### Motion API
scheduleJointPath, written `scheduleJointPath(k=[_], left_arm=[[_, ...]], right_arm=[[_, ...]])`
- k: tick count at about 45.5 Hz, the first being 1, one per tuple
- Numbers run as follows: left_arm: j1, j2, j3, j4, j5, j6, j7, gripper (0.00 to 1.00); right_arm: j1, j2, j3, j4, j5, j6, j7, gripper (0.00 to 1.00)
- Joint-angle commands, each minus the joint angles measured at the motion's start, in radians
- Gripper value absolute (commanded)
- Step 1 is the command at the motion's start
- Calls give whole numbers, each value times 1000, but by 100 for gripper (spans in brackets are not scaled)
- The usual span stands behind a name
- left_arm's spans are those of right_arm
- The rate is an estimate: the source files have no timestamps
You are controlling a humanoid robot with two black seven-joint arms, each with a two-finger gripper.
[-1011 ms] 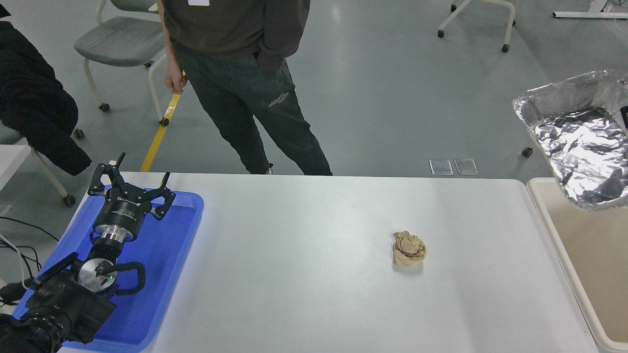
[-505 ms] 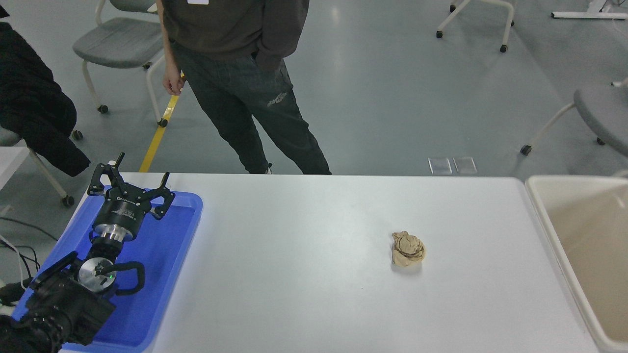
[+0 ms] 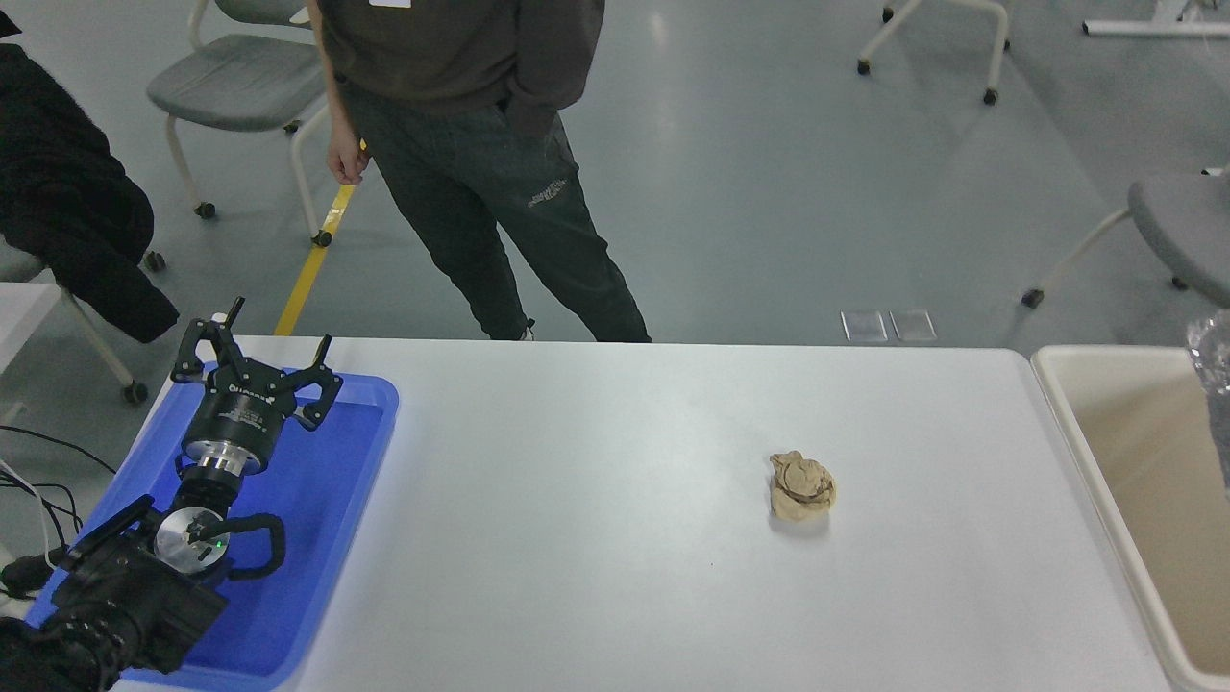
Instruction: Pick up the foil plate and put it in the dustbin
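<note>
Only a thin sliver of the shiny, wrinkled foil plate (image 3: 1217, 384) shows at the picture's right edge, over the cream-beige dustbin (image 3: 1084, 452), which stands against the table's right end. Whether anything holds the plate is hidden; the right arm and gripper are out of view. My left gripper (image 3: 261, 348) is parked open and empty over the blue tray (image 3: 327, 500) at the lower left.
A small tan paper wad (image 3: 801, 487) lies on the white table (image 3: 596, 500), right of the middle. A person (image 3: 480, 144) stands at the far side. Chairs (image 3: 240, 77) stand on the floor behind, and another chair (image 3: 1177, 226) at the right.
A second ago the foil plate was held high at the right, above the dustbin. It then left the picture, and now only its edge shows at the right border, lower down. The left arm has not moved.
</note>
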Motion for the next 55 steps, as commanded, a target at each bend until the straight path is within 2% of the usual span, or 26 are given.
scheduleJointPath(k=[1, 12, 13, 14, 15, 16, 22, 34, 43, 50, 55], left_arm=[[0, 0, 0, 0, 0, 0, 0, 100], [0, 0, 0, -3, 0, 0, 0, 100], [0, 0, 0, 0, 0, 0, 0, 100], [0, 0, 0, 0, 0, 0, 0, 100], [0, 0, 0, 0, 0, 0, 0, 100], [0, 0, 0, 0, 0, 0, 0, 100], [-2, -2, 0, 0, 0, 0, 0, 100], [-3, -3, 0, 0, 0, 0, 2, 100], [-3, -3, 0, 0, 0, 0, 2, 100], [-3, -3, 0, 0, 0, 0, 2, 100], [-3, -2, 0, 0, 0, 0, 2, 100]], right_arm=[[-150, 133, 72, -151, 80, -22, -5, 0], [-153, 150, 71, -159, 92, -22, -9, 1], [-148, 150, 71, -159, 94, -22, -9, 27], [-145, 150, 71, -159, 94, -21, -9, 77], [-142, 149, 71, -156, 94, -19, -9, 100], [-142, 147, 71, -154, 95, -19, -8, 98], [-119, 149, 58, -146, 92, -13, -9, 100], [69, 109, -125, -36, 91, -2, -9, 100], [485, -28, -435, 421, 77, 19, -20, 100], [847, -20, -662, 740, 95, 132, -15, 100], [1042, 53, -719, 898, 166, 247, -9, 100]])
